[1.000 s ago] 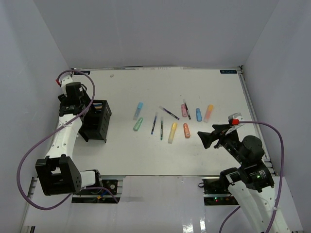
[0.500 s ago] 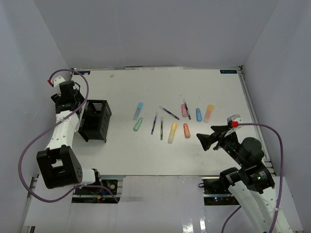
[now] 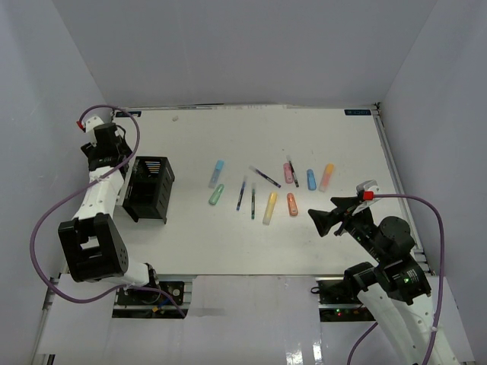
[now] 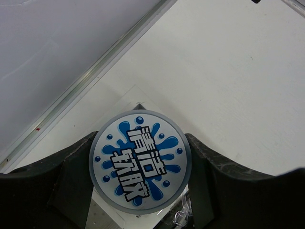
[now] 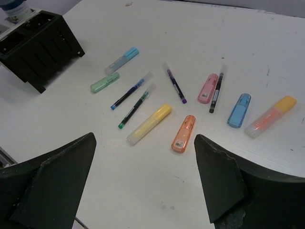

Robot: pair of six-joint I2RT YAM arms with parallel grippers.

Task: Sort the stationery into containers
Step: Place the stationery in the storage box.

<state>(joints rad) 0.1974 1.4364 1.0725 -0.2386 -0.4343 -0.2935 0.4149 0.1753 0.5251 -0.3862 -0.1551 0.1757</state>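
Left gripper [image 4: 140,160]: jaws partly closed on the blue-white roll [image 4: 141,143], which is pinched between both fingers [image 4: 71,176]. Since the earlier frame the left wrist has swung off the top of the black organizer [image 3: 150,190] toward 10 o'clock, near the table's [image 3: 342,144] far-left corner. Right gripper [image 5: 144,140]: wide open, empty, almost unmoved. Markers [image 3: 270,207] and pens [image 3: 240,195] unchanged, at 3 o'clock of the organizer.

bare table [image 3: 228,243] in front of markers [image 3: 270,207], pens [image 3: 240,195] packed among them, black organizer [image 3: 148,190] standing far left
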